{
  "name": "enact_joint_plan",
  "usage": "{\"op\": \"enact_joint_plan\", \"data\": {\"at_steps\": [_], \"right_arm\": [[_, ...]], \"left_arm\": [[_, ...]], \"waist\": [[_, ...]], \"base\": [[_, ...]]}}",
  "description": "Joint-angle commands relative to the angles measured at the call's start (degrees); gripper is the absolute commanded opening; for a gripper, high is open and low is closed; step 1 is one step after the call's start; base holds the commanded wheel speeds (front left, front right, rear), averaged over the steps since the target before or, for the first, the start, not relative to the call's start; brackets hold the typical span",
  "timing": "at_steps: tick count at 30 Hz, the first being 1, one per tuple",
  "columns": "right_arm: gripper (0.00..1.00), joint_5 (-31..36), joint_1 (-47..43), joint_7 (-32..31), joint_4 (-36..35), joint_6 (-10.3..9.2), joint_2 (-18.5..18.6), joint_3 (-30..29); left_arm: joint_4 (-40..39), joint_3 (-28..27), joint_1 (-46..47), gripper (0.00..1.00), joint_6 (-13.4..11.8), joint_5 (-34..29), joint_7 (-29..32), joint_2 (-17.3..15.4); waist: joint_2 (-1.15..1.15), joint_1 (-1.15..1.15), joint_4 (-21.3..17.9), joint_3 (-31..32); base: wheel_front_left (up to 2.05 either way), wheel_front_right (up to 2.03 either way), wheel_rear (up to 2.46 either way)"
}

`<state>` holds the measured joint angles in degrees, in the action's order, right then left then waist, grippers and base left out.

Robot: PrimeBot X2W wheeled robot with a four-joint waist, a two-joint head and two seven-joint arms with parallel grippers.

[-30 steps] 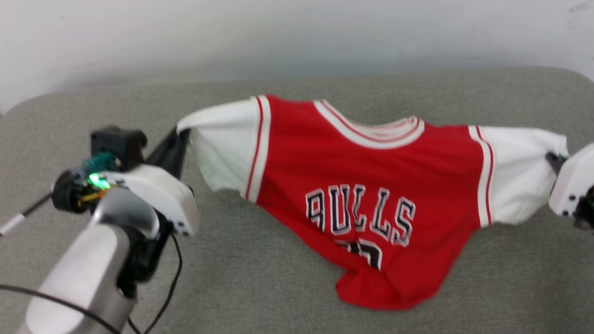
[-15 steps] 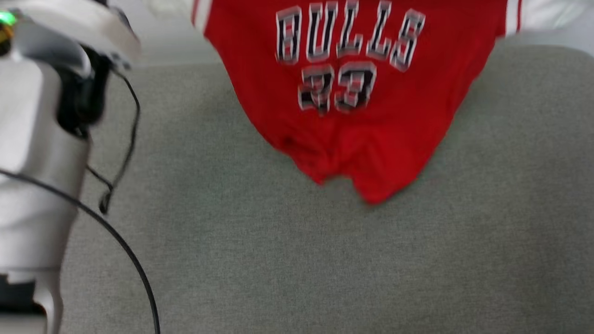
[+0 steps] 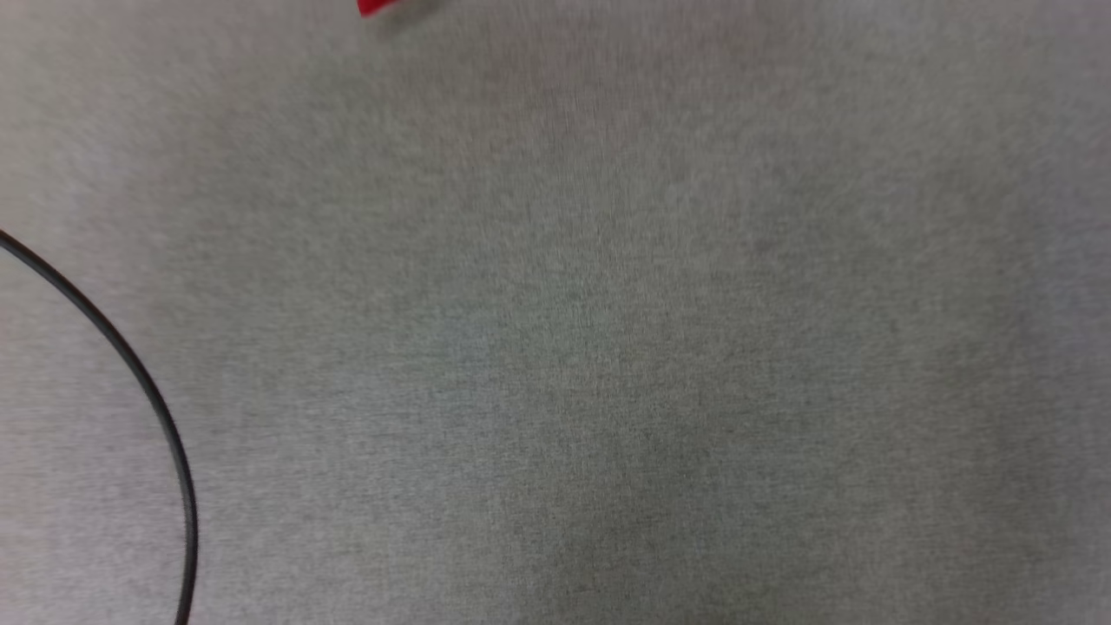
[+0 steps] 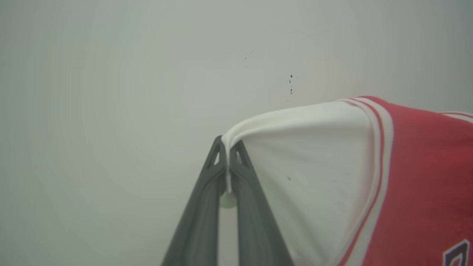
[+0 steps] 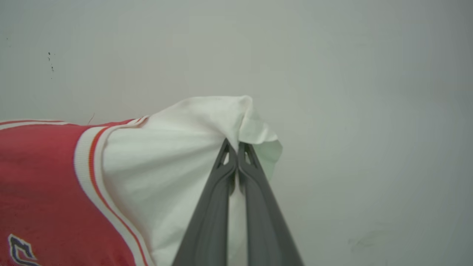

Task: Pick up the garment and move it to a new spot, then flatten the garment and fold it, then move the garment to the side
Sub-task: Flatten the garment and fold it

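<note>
I saw left tool (image 4: 228, 142) clamped on a white sleeve edge of shirt (image 4: 414, 177) | right tool (image 5: 236, 145) clamped on other sleeve edge | shirt stretched between them against pale wall (image 4: 111, 111) | grey fabric surface (image 3: 608, 347) lay open; cable (image 3: 182, 469) curved at left.

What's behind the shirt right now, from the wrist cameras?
Behind the garment a plain pale wall with a few dark specks shows in both wrist views. Whatever lies behind the cloth itself is covered.

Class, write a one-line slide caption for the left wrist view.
Left gripper pinches the garment by its white sleeve against a pale wall.
</note>
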<state>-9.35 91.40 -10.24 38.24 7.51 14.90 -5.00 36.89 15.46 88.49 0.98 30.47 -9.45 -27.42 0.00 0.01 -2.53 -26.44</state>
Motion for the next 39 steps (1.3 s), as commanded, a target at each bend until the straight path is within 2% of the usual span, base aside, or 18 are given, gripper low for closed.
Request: {"op": "enact_joint_plan", "data": {"at_steps": [1,9,16,20,22,27,34,39], "right_arm": [[0.0,0.1,0.5,0.2,0.5,-0.04,-0.4,0.1],[0.0,-0.5,5.2,4.5,7.1,-0.04,-1.8,3.4],[0.0,-4.4,-0.1,7.8,12.6,-0.04,-2.4,9.1],[0.0,-8.1,-7.6,8.9,13.9,-0.03,-2.9,13.0],[0.0,-8.6,-12.3,9.4,14.0,-0.04,-2.0,15.9],[0.0,-12.8,-26.0,11.2,12.4,-0.04,-1.1,19.4],[0.0,-17.2,-44.6,12.1,7.5,-0.04,1.1,21.3],[0.0,-19.5,-57.4,10.8,2.5,-0.04,1.7,20.9]], "left_arm": [[0.5,-0.2,0.4,0.0,0.0,-0.2,-0.1,-0.3],[7.5,-0.1,4.0,0.0,2.4,1.2,-3.1,1.9],[13.6,-0.2,-2.7,0.0,4.8,2.9,-5.1,3.7],[15.4,-0.4,-11.2,0.0,5.6,4.4,-5.6,4.1],[14.9,-0.6,-16.0,0.0,6.0,4.8,-5.7,4.2],[9.2,-2.7,-31.9,0.0,6.0,4.8,-5.8,5.5],[-3.3,-6.9,-55.0,0.0,3.6,3.4,-5.8,7.7],[-10.3,-7.1,-69.2,0.0,1.5,2.5,-5.8,7.9]], "waist": [[0.0,-0.01,-0.6,-3.8],[0.0,-0.01,0.0,-10.4],[0.0,-0.01,0.2,-9.0],[0.0,-0.01,-0.1,-5.1],[0.0,-0.01,0.0,-2.7],[0.0,-0.01,0.4,4.2],[0.0,-0.01,0.7,12.7],[0.0,-0.01,0.4,17.8]], "base": [[0.0,0.0,0.0],[0.0,0.0,0.0],[0.0,0.0,0.0],[0.0,0.0,0.0],[0.0,0.0,0.0],[0.0,0.0,0.0],[0.0,0.0,0.0],[0.0,0.0,0.0]]}}
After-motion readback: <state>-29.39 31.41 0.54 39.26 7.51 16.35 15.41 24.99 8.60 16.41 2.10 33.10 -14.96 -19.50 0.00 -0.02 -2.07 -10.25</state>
